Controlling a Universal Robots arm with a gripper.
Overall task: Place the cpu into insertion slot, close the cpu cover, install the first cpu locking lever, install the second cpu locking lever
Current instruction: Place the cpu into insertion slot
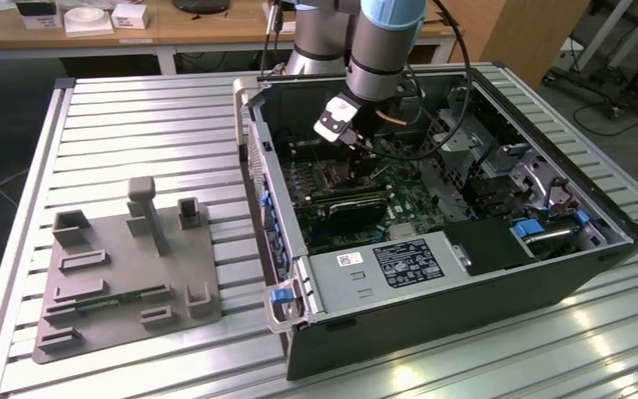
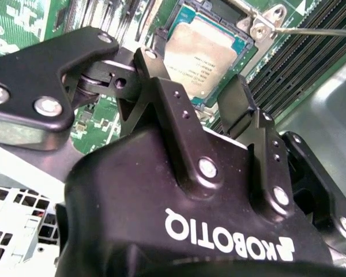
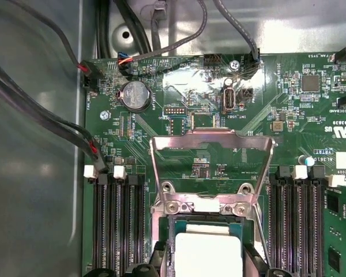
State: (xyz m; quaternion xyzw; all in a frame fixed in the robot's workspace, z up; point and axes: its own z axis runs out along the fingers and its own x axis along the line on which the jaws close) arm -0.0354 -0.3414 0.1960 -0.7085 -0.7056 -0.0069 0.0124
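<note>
Second wrist view showed the end effector [image 2: 190,72] released, its black fingers [image 2: 161,98] spread to either side of the cpu [image 2: 203,55]. The chip lay silvery side up in the insertion slot [image 3: 173,242], and I could not tell for certain whether either finger touched its edge. In the first wrist view the cpu cover [image 3: 210,138] stood swung back on its hinge, its window open over the green board [image 3: 288,115], so nothing yet held the chip down. A thin locking lever [image 2: 317,31] ran out past the socket's corner, close to one finger. In the exterior view the arm reached into the open computer case [image 1: 296,291] on the slatted counter [image 1: 130,108].

The likeliest trouble, as I judged it, was a finger brushing the chip's edge. With the cover up, even a light drag could tilt or shift the cpu in the slot and strain the contacts beneath. A finger could also catch the lever rod and bend it. Whether the chip sat fully flat could not be confirmed, and closing the cover on a skewed chip would press it unevenly.
</note>
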